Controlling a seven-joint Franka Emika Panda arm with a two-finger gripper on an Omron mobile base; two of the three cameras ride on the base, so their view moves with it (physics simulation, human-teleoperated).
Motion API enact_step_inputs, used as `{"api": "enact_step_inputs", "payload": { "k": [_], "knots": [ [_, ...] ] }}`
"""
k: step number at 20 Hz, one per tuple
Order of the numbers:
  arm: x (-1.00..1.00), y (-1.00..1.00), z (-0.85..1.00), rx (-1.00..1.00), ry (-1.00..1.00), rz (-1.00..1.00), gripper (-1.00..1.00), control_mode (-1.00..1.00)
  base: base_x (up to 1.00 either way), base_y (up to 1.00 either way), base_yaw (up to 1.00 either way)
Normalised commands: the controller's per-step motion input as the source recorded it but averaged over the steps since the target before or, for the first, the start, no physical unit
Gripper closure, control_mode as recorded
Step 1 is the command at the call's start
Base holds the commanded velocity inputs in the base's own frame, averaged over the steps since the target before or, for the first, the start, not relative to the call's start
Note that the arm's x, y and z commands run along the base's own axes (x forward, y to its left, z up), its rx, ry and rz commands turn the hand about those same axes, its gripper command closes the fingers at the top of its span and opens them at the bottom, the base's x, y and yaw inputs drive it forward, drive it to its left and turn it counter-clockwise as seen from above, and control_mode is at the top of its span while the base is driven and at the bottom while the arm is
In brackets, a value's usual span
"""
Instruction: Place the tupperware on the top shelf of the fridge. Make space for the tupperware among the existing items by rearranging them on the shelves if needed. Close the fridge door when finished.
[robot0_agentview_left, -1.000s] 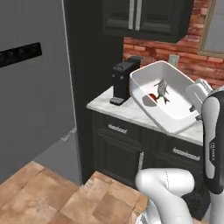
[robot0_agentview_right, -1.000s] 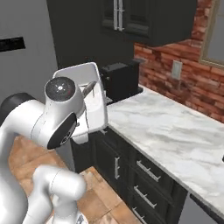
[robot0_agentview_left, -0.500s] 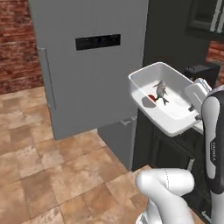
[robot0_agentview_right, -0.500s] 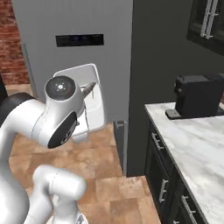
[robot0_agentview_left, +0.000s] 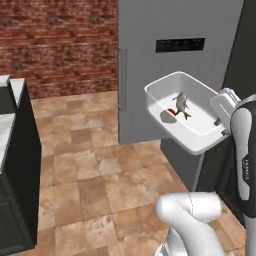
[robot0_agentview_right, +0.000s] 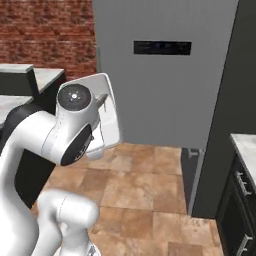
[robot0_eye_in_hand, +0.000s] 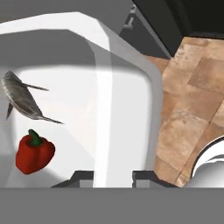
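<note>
My gripper (robot0_eye_in_hand: 107, 177) is shut on the rim of the white tupperware (robot0_eye_in_hand: 105, 109), one finger on each side of its wall. The tub (robot0_agentview_left: 156, 107) hangs level in the air in front of the arm, and in the right base view the tupperware (robot0_agentview_right: 111, 112) juts out from behind the arm's joint. Inside lie a grey fish (robot0_eye_in_hand: 19, 100) and a red pepper (robot0_eye_in_hand: 35, 153). Straight ahead is the grey fridge door (robot0_agentview_left: 170, 25), swung open, with a black display (robot0_agentview_left: 180, 45) and a slim handle (robot0_agentview_left: 121, 80). The top shelf, the shelves and the existing items are hidden behind it.
A dark cabinet with a pale counter (robot0_agentview_left: 15, 165) stands at the left. A tall dark panel (robot0_agentview_right: 225, 100) flanks the fridge on the right, with a marble counter (robot0_agentview_right: 246, 145) beside it. A brick wall (robot0_agentview_left: 60, 45) is behind. Tiled floor (robot0_agentview_left: 100, 175) lies open before the fridge.
The whole picture has swung from the counter with the coffee machine to the fridge front, so the base has moved. The tupperware stays in my gripper just as before.
</note>
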Motion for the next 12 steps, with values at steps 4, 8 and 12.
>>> {"api": "enact_step_inputs", "payload": {
  "k": [4,8,12],
  "knots": [
    [0.0,0.0,0.0,0.0,0.0,0.0,1.0,1.0,0.39,1.0,0.12],
    [0.0,0.0,0.0,0.0,0.0,0.0,1.0,1.0,0.64,0.84,0.01],
    [0.0,0.0,0.0,0.0,0.0,0.0,1.0,1.0,0.69,0.5,-0.09]
  ]
}}
